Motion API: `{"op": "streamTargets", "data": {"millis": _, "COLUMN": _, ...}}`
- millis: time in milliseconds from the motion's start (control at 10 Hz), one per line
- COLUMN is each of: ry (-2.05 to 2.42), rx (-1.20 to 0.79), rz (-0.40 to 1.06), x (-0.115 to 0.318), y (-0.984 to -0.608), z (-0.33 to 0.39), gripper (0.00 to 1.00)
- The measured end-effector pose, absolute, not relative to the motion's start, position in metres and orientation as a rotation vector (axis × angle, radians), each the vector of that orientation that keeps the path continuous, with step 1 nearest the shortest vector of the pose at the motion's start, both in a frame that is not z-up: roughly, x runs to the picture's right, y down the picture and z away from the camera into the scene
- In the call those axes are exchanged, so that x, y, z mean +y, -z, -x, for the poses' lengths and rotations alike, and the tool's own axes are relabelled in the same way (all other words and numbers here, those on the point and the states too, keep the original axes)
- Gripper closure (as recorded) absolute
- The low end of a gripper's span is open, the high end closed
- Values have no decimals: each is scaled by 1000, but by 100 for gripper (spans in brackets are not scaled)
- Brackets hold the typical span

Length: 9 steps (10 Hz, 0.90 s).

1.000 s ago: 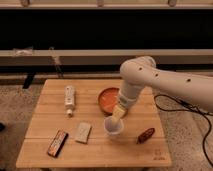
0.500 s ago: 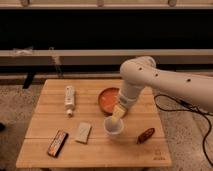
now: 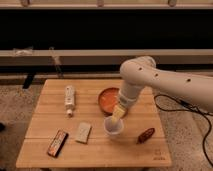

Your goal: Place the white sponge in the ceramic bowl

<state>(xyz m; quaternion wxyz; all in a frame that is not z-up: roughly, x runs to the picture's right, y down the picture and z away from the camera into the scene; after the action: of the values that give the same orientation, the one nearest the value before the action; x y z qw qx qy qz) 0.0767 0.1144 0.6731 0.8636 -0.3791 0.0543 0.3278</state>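
**Fingers over the cup, sponge lying on the table**

The gripper's fingers hang at the end of the white arm, which reaches in from the right of the view. They point down at the white cup directly beneath them. Whether they are spread or closed cannot be told, and nothing is seen held in them.

The white sponge lies flat on the wooden table, to the left of the fingers and a little nearer the front edge. It is on the far side of the cup from them and does not touch the cup. The ceramic bowl sits just behind the fingers and slightly to their left, with its right part hidden by the arm.

Further left of the fingers, beyond the bowl, a white bottle lies on its side. A dark snack bar lies left of the sponge, near the front edge. To the right of the fingers and toward the front edge lies a small brown object.
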Motion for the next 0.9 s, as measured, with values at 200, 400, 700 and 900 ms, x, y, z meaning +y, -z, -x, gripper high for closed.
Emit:
{"op": "streamTargets", "data": {"millis": 200, "ry": -687, "rx": 114, "rz": 795, "x": 114, "y": -673, "z": -77, "gripper": 20}}
{"op": "streamTargets", "data": {"millis": 400, "ry": -687, "rx": 114, "rz": 795, "x": 114, "y": -673, "z": -77, "gripper": 20}}
{"op": "streamTargets", "data": {"millis": 700, "ry": -674, "rx": 100, "rz": 788, "x": 114, "y": -669, "z": -71, "gripper": 20}}
{"op": "streamTargets", "data": {"millis": 900, "ry": -639, "rx": 70, "rz": 774, "x": 120, "y": -651, "z": -40, "gripper": 20}}
